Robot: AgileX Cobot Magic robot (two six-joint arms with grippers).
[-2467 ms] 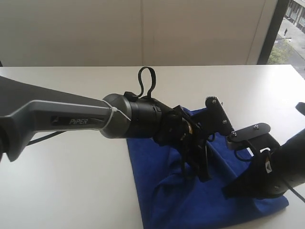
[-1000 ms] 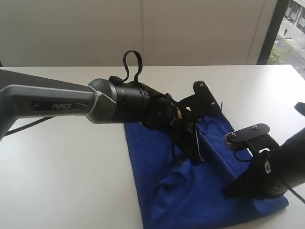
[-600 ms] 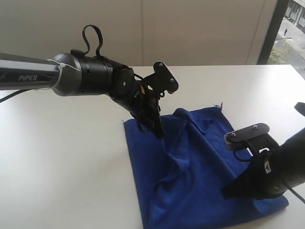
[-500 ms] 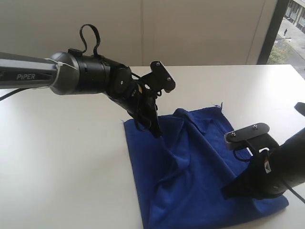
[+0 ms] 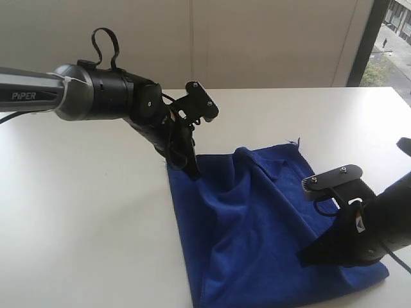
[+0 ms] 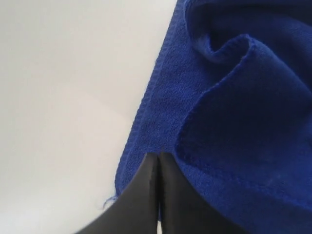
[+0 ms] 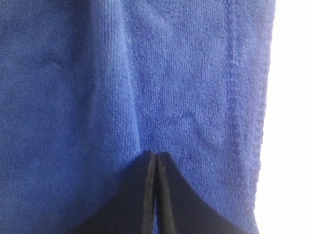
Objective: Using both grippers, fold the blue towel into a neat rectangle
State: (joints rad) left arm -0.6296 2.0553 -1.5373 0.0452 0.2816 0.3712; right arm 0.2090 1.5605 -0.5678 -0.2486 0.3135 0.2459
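Left gripper tight on far-left hem of blue towel

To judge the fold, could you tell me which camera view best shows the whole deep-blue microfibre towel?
The exterior view: the deep-blue microfibre towel shows nearly whole, rumpled. The left wrist view shows only a hemmed corner; the right wrist view, flat cloth beside a hem.

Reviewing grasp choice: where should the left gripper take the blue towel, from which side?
Probably the blue towel corner beside the left gripper, approached from the table side: its hem lies flat and exposed, while the middle is rumpled. Its jaws are shut, so open first.
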